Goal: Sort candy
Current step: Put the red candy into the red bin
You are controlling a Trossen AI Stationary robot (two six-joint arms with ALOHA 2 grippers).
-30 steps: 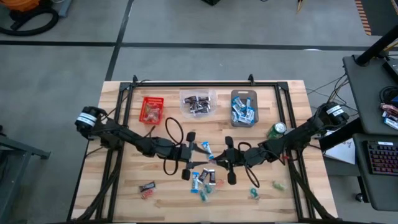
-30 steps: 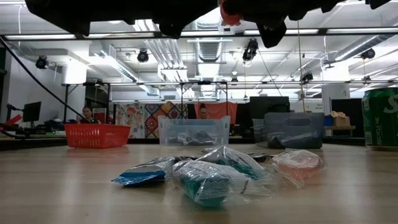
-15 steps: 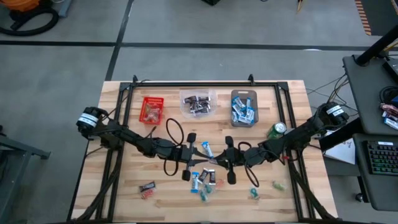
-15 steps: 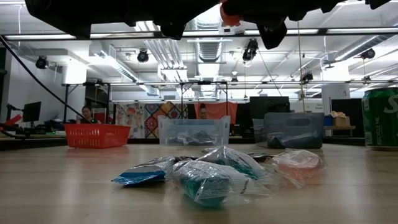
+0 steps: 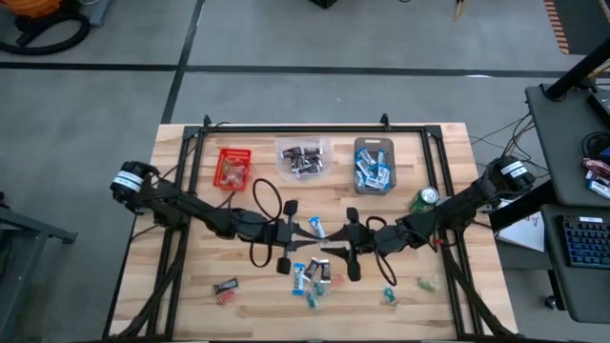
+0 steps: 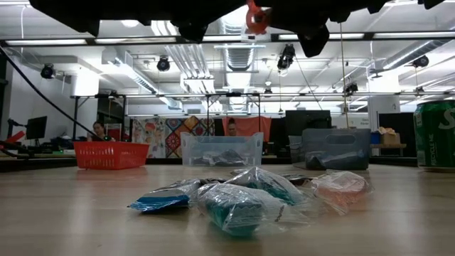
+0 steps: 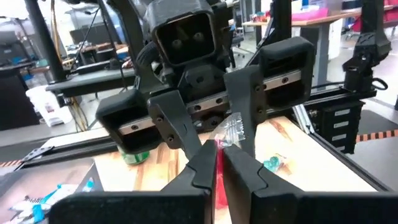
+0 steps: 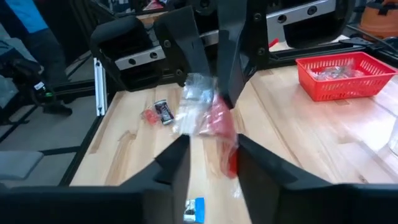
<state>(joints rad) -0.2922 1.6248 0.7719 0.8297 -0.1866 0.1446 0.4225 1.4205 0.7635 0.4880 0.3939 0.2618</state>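
At frame centre in the high view, the left gripper pinched a red candy between the right gripper's parted fingers; a clean handover required the left closing before the right released.

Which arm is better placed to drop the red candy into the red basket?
Left. The left gripper is shut on the red candy, the right gripper stands open, and the red basket sits on the left arm's side.

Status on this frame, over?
Left hand shut on red candy, mid-air. Right hand open around it. Loose candy pile below; nothing blocking.
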